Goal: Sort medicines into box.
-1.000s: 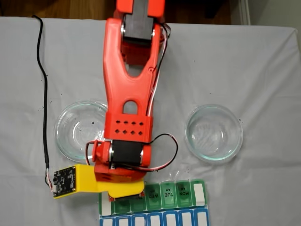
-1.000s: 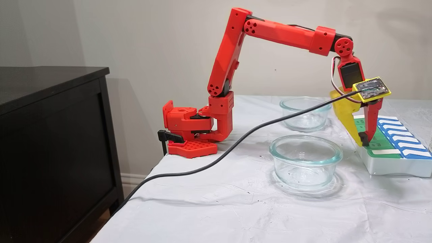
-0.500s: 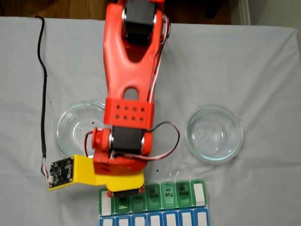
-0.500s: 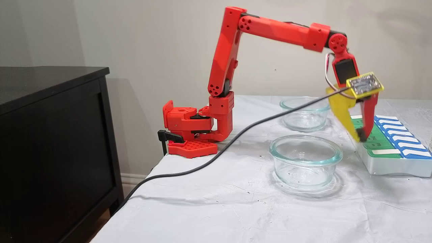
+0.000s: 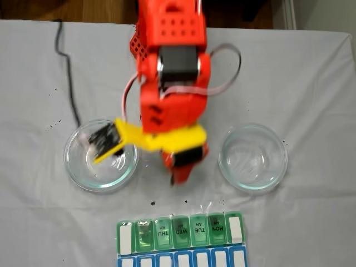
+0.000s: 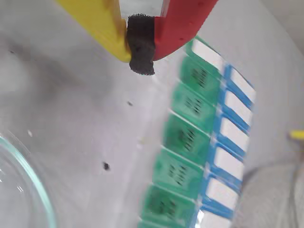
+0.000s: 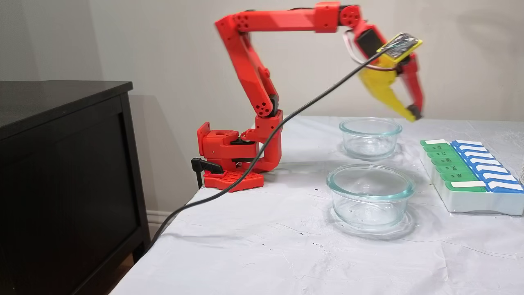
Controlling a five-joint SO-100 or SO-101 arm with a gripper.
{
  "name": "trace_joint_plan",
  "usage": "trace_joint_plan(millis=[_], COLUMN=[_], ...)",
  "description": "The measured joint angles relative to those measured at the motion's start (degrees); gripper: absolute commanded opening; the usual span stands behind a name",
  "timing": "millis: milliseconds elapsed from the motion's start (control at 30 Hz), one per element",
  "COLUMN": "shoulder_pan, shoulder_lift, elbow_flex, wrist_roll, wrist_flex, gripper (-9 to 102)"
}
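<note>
The gripper (image 6: 141, 45) has one yellow finger (image 6: 102, 23) and one red finger (image 6: 183, 21), and they are pressed together on the black pads at the tips, with nothing between them. In a fixed view the gripper (image 7: 413, 114) hangs high in the air, above the table, touching nothing. In the fixed view from above the gripper (image 5: 179, 177) is blurred and lies between the two glass dishes, one to the left (image 5: 100, 156) and one to the right (image 5: 253, 157).

The box (image 5: 181, 231) lies flat at the bottom edge of the table (image 5: 311, 72) in this view, with its green lids closed and the labels THU, WED, TUE and MON readable. A row of blue and white lids (image 5: 183, 260) is touching it on the lower side. In the wrist view the box (image 6: 187, 142) is under and to the right of the fingertips, well apart from them.

Both dishes look empty; only small dark specks are seen in them and on the white cloth. A black cable (image 7: 262, 147) runs from the board on the wrist down over the near table edge. A dark cabinet (image 7: 61, 176) stands beside the table.
</note>
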Motion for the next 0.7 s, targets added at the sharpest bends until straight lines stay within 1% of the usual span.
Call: trace_joint_plan(millis=[133,233,300,433,700], shoulder_pan=[-4.0,-5.0,-5.5,-7.6,-8.8], shoulder_lift=[18.5,27.1,29.1,30.2,30.8], elbow_flex=[16.1,23.5,27.4,35.0,36.1], wrist_roll=[-1.6,-0.6,0.8,2.7,2.5], wrist_flex=[6.5,11.4,13.4,13.4,13.4], gripper=[0,0,0,0,0])
